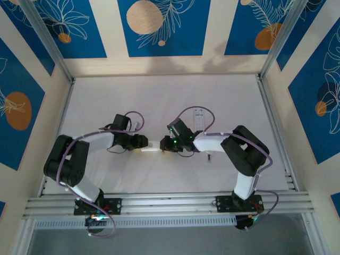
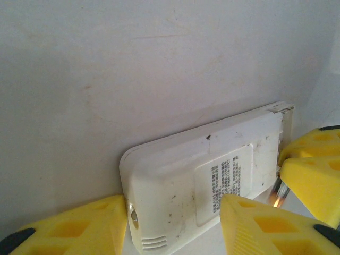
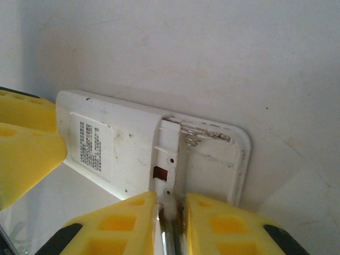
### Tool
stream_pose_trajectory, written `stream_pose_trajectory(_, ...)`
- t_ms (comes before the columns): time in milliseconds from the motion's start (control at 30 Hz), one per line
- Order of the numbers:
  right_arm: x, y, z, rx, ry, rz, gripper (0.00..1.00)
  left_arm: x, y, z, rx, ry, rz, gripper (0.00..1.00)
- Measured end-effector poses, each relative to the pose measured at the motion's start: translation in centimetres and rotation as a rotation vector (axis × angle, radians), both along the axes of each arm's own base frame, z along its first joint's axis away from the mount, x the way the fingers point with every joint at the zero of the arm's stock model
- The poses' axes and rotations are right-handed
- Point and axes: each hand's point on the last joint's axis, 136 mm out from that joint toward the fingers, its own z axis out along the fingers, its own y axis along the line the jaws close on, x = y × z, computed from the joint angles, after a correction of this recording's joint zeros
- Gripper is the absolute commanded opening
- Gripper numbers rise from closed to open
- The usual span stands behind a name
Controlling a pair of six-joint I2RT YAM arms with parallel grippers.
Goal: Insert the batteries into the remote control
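The white remote control (image 2: 186, 180) lies back side up, its label facing me, between my left gripper's (image 2: 175, 212) yellow fingers, which are shut on its sides. Its far end shows an open battery compartment (image 3: 210, 162) with a spring at the back. My right gripper (image 3: 171, 204) hovers at the near rim of that compartment, shut on a shiny cylindrical battery (image 3: 170, 236) with a copper-coloured end. From above, the left gripper (image 1: 141, 142) and right gripper (image 1: 167, 143) face each other with the remote control (image 1: 151, 147) between them at the table's middle.
A second, flat white remote (image 1: 198, 117) lies behind the right arm. A small dark piece (image 1: 209, 156) rests on the white table (image 1: 159, 95) near the right forearm. Metal frame rails (image 1: 159, 202) run along the near edge.
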Motion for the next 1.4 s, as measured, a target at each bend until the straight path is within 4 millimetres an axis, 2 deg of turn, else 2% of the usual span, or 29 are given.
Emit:
stream_pose_trajectory(433,-0.2,-0.3,0.5,-0.018,-0.006,0.004,0.27,0.0,0.0,0.0,0.000,0.000,0.000,0.49)
stream_pose_trajectory(533,-0.5,-0.8,2.2,-0.017,-0.018,-0.009,0.29,0.0,0.0,0.1,-0.001,-0.002,0.000,0.49)
stream_pose_trajectory(600,-0.8,-1.3,4.3,-0.003,-0.042,-0.033,0.31,0.1,0.0,0.2,-0.001,-0.008,0.001,0.49)
stream_pose_trajectory(700,-2.5,-1.8,6.8,-0.002,-0.053,-0.069,0.31,0.2,0.0,0.7,-0.005,-0.022,0.001,0.50)
stream_pose_trajectory(733,-3.2,-1.8,7.0,-0.013,-0.044,-0.075,0.31,0.3,0.0,0.8,-0.007,-0.028,0.001,0.51)
stream_pose_trajectory(800,-5.4,-1.7,6.4,-0.073,0.005,-0.068,0.31,0.4,-0.1,1.3,-0.011,-0.042,0.001,0.52)
stream_pose_trajectory(900,-8.5,-1.3,4.1,-0.203,0.081,-0.030,0.30,0.6,-0.1,1.9,-0.016,-0.067,-0.003,0.54)
stream_pose_trajectory(1033,-11.3,-1.1,1.1,-0.330,0.149,0.009,0.29,0.7,0.0,2.2,-0.011,-0.086,-0.007,0.56)
stream_pose_trajectory(1133,-11.8,-1.9,0.0,-0.384,0.177,-0.001,0.29,0.7,0.1,2.2,-0.001,-0.092,-0.011,0.56)
stream_pose_trajectory(1400,-10.5,-1.8,0.3,-0.347,0.186,-0.042,0.26,0.7,0.1,2.4,0.000,-0.099,-0.013,0.57)
